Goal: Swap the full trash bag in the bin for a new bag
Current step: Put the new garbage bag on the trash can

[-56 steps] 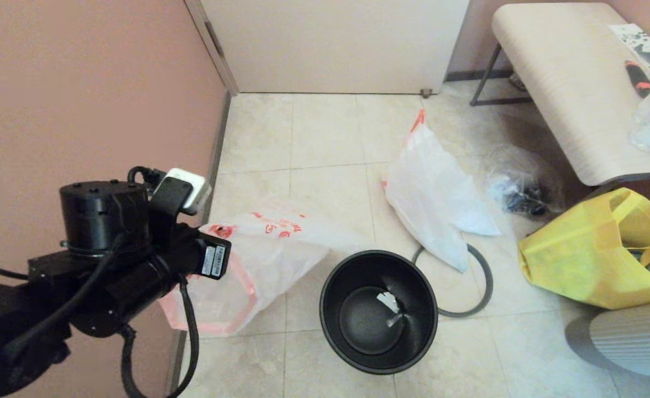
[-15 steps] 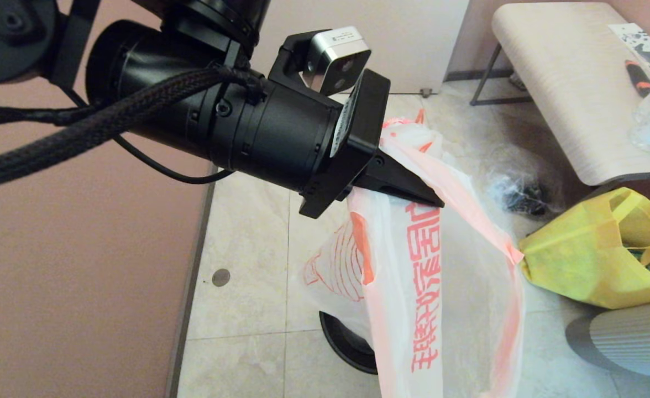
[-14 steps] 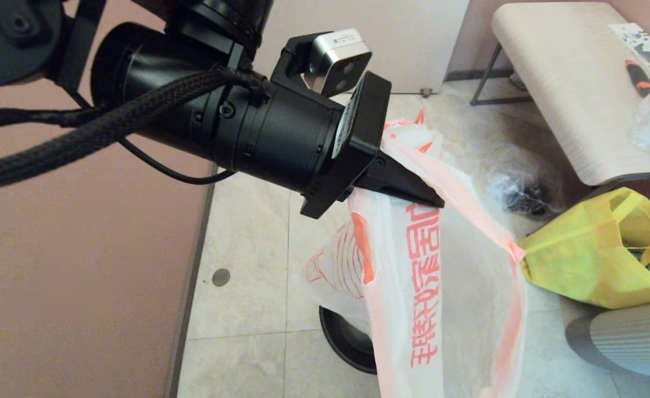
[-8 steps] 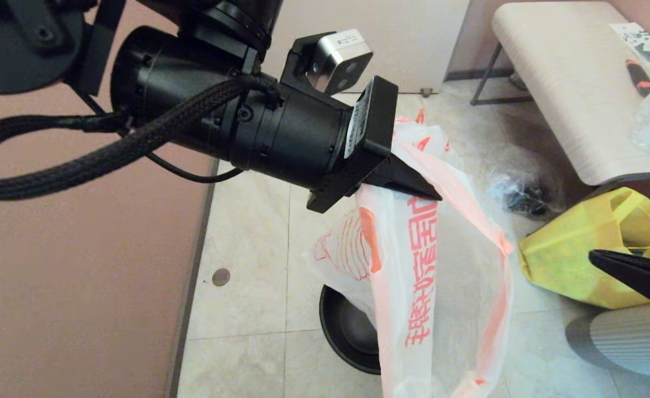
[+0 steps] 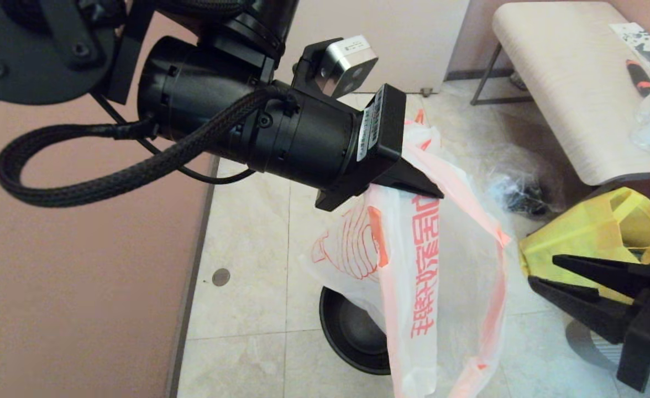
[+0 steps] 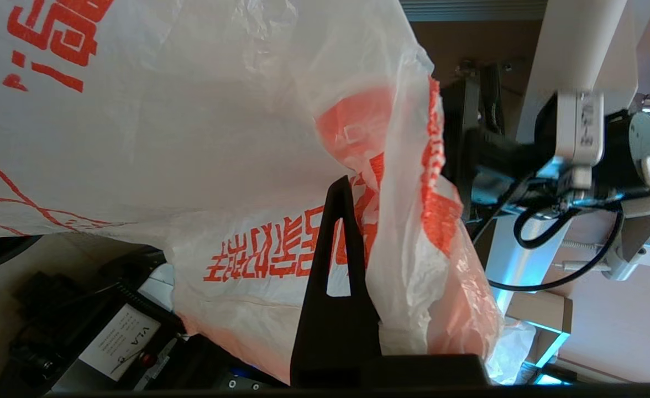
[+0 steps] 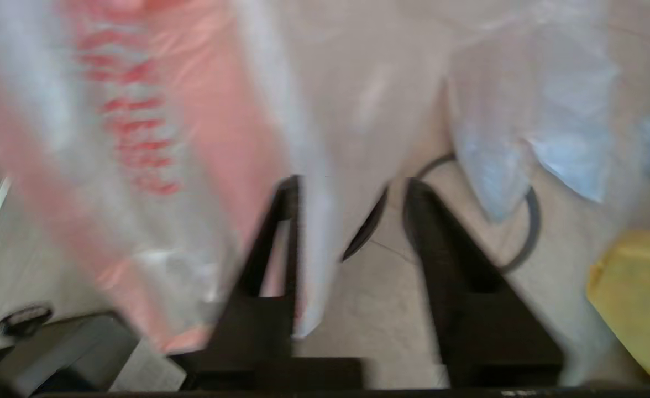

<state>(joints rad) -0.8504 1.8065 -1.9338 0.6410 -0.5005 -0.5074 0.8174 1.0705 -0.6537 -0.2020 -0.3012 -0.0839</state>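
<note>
Left gripper [image 5: 422,185] raised high over the floor, fingers clenched on the upper edge of the new bag [image 5: 413,276]. In the left wrist view the closed fingertips pinch a fold of film near the orange handle. The bag hangs limp and mostly collapsed, its lower end draped across the 3 o'clock side of the bin [image 5: 352,337], which stands on the tiles with no liner in it.

Right gripper [image 5: 546,271] comes in from 4 o'clock of the bag, jaws spread apart and holding nothing. In the right wrist view its fingers [image 7: 281,232] straddle a hanging edge of film.

The full trash bag is mostly hidden behind the hanging film; only an orange handle tip [image 5: 420,116] shows at 12 o'clock. Yellow bag [image 5: 596,243] sits at 3 o'clock.

Risks, as judged:
- Mouth already open. If the right gripper pinches both layers together, the bag will close and will not spread over the rim.
- Thin film under opposing pulls may tear at the handle.
- Single pinch point; slip would drop the bag.
- Bin is light; dragging film could tip it.
</note>
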